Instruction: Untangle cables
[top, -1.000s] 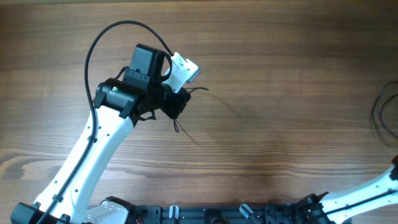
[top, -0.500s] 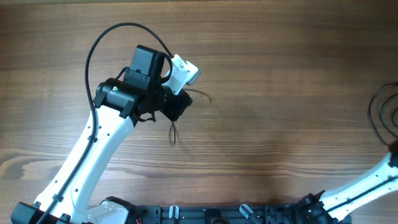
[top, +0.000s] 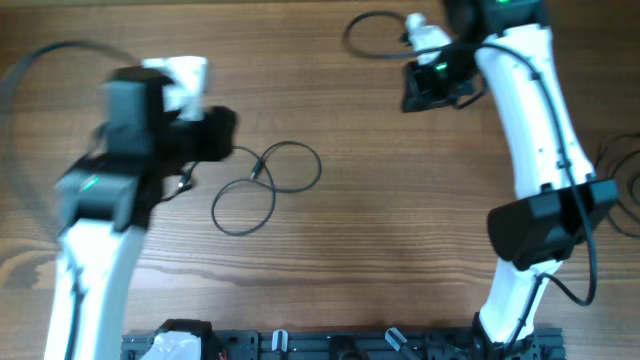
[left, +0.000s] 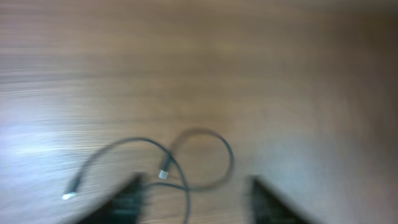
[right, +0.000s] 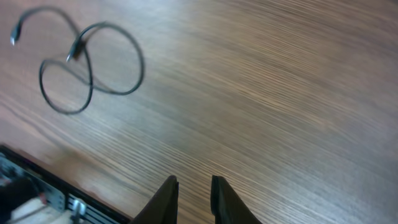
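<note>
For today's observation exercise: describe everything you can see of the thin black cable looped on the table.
The cable is a thin black cord, rubbery-looking, lying slack and flat on the wooden table in two overlapping loops, like a figure eight. One small plug end sits where the loops cross; the other end trails free beyond them. Nothing grips it.

Bare table (top: 400, 230) lay open between my arms, cable (top: 268, 186) loops sprawled just ahead of my left claw (left: 196, 186), right claw (right: 194, 186) over bare table.
</note>
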